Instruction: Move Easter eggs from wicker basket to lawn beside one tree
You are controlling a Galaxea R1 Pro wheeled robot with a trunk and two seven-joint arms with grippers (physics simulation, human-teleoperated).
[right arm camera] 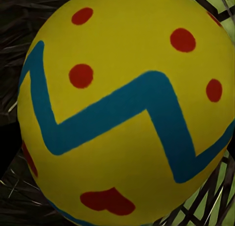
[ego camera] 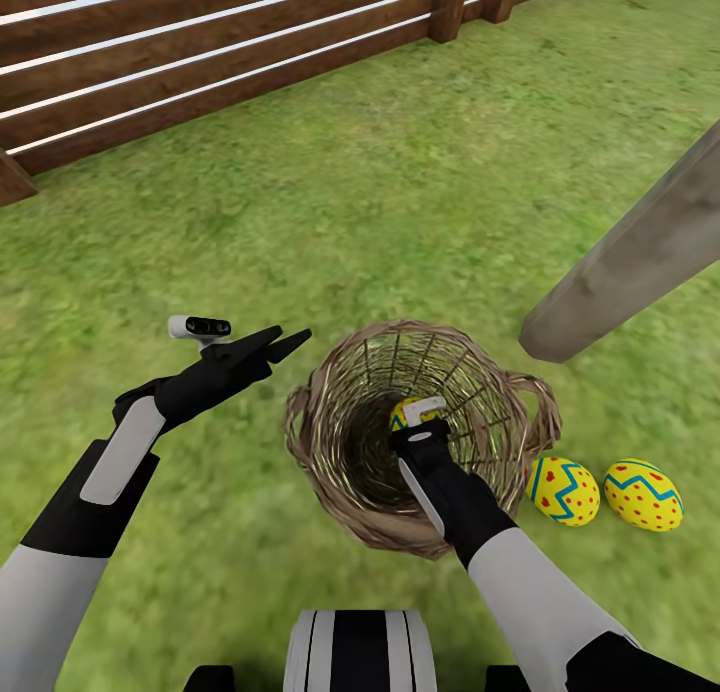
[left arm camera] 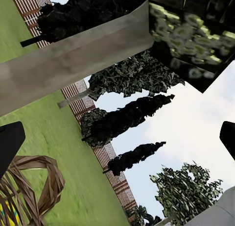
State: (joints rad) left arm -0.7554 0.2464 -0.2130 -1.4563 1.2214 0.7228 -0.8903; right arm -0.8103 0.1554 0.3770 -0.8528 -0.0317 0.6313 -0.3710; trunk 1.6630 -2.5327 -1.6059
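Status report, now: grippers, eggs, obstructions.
Left gripper open, idle beside wicker basket. Right gripper inside basket at last egg. Two eggs on lawn by tree trunk.

Right fingers (ego camera: pixel 418 419) hidden inside wicker basket (ego camera: pixel 330 412).

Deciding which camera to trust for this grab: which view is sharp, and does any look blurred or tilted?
Head view: evenly lit and clear, wicker basket sharp, lawn mottled. Right wrist view: the egg looms too close, edges soft. Left wrist view: horizon tilted, tree trunk slanting, canopy blocky.
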